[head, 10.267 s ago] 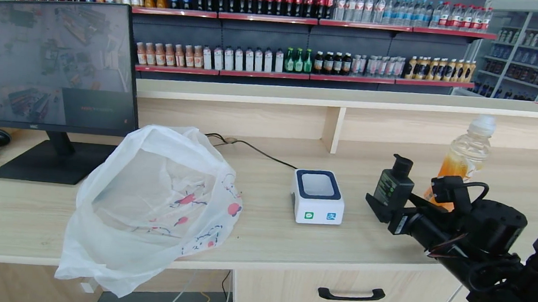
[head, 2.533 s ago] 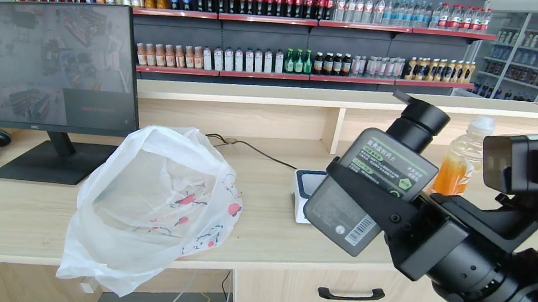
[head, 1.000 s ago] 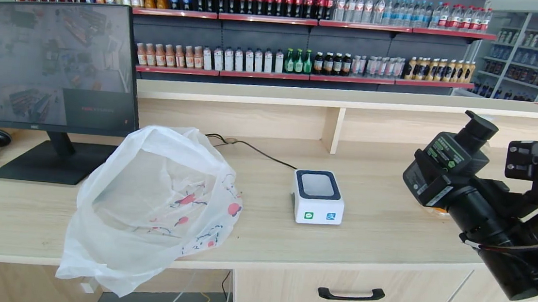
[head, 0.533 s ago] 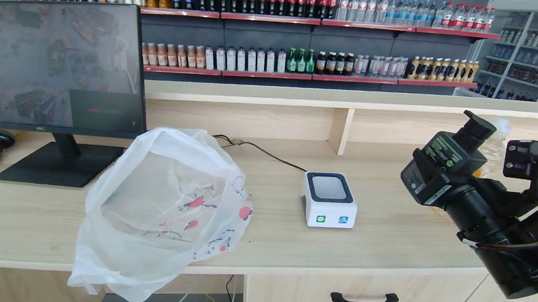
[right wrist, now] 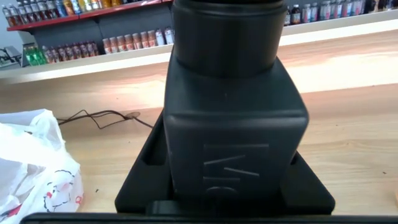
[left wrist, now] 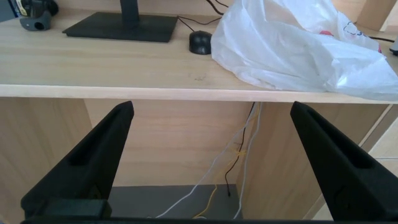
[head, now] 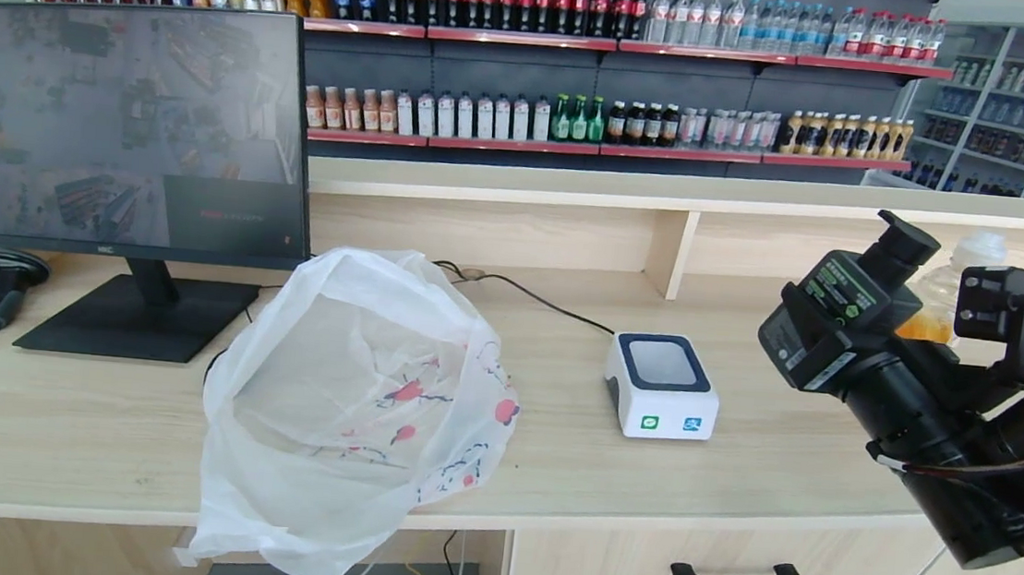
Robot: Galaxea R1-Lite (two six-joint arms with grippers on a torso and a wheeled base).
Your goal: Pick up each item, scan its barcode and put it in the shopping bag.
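Right hand point(head: 814, 349) clamped on black bottle point(head: 849, 285), held tilted above the desk point(head: 45, 432), right of scanner point(head: 660, 398) and apart from it. Bag point(head: 353, 403) lies open at the desk's front edge, left of scanner. Left hand point(left wrist: 208, 158) has its fingers spread wide, low before the desk edge near the bag. Juice bottle point(head: 938, 288) sits behind the right arm, mostly hidden, probably standing on the desk.

You have the monitor point(head: 118, 123) at upper left on the counter point(head: 45, 432), the handheld scanner point(head: 2, 289) at the far left edge beside it, and the shopping bag point(head: 353, 413) in front of it at centre-left, sagging over the counter's front edge. The scan box point(head: 660, 398) sits right of centre, apart from the bag. At the right of the frame the right gripper point(head: 827, 338) holds the bottle point(head: 845, 293) above the counter, a second bottle point(head: 943, 284) just behind it.
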